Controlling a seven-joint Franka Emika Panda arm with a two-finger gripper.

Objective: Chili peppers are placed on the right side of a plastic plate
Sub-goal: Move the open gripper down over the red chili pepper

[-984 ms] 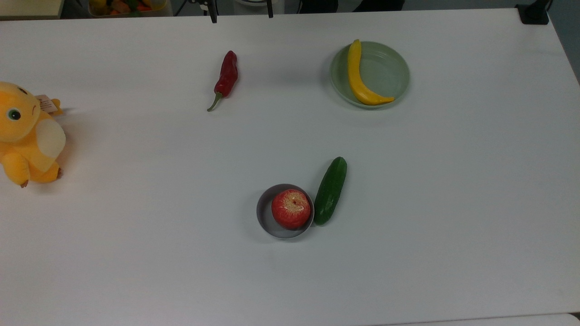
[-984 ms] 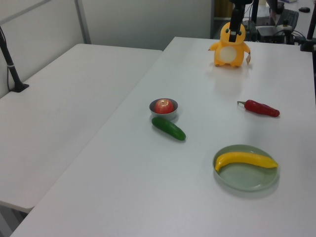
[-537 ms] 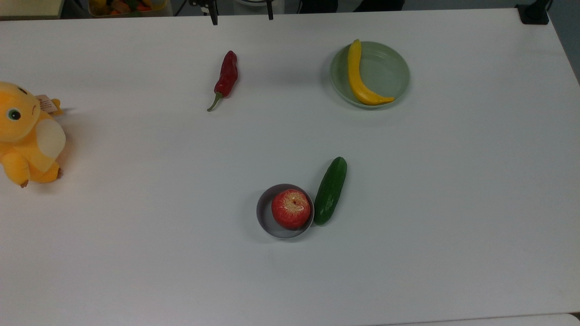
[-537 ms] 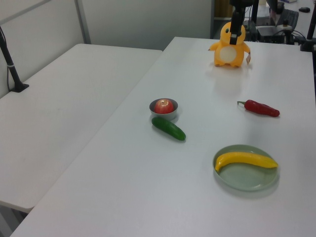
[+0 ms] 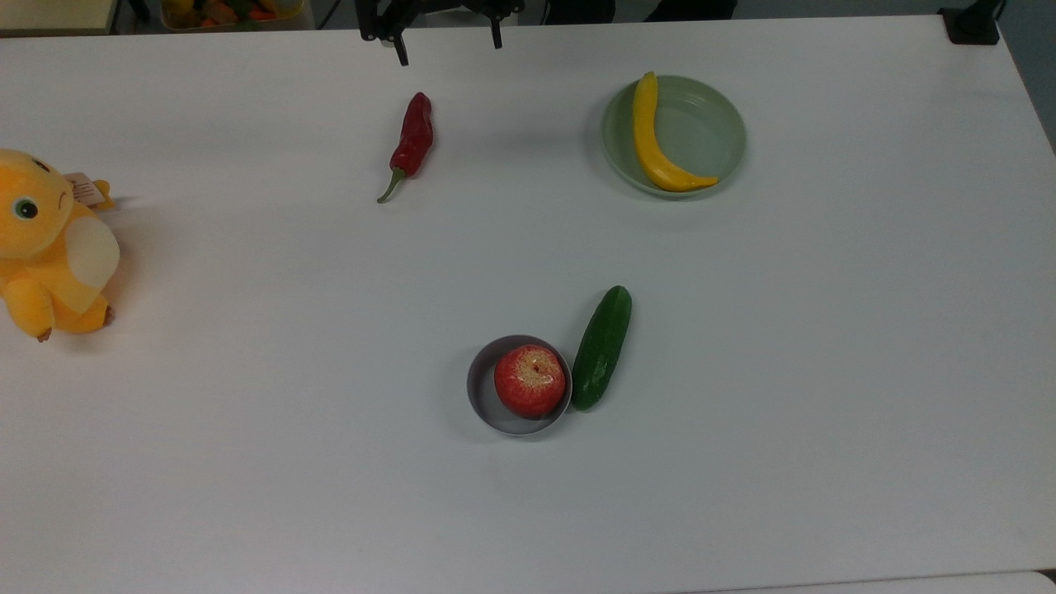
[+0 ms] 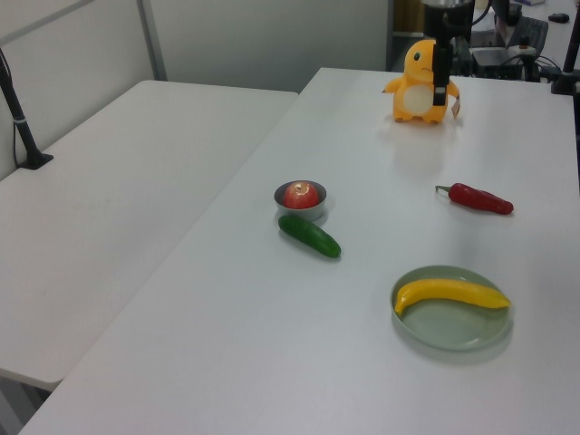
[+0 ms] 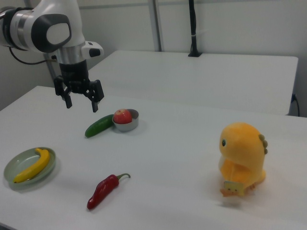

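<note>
- Chili pepper, dark red w/ green stem, lies on white table, well apart from pale green plate at the top view's right.
- Far left in top view: yellow plush toy near table edge.
- Gripper, fingers spread wide & holding nothing, hangs above table just beyond pepper's tip.
- Centre: red apple sits in grey bowl; green cucumber touches bowl's right side.
- Right: yellow banana lies in plate.
</note>
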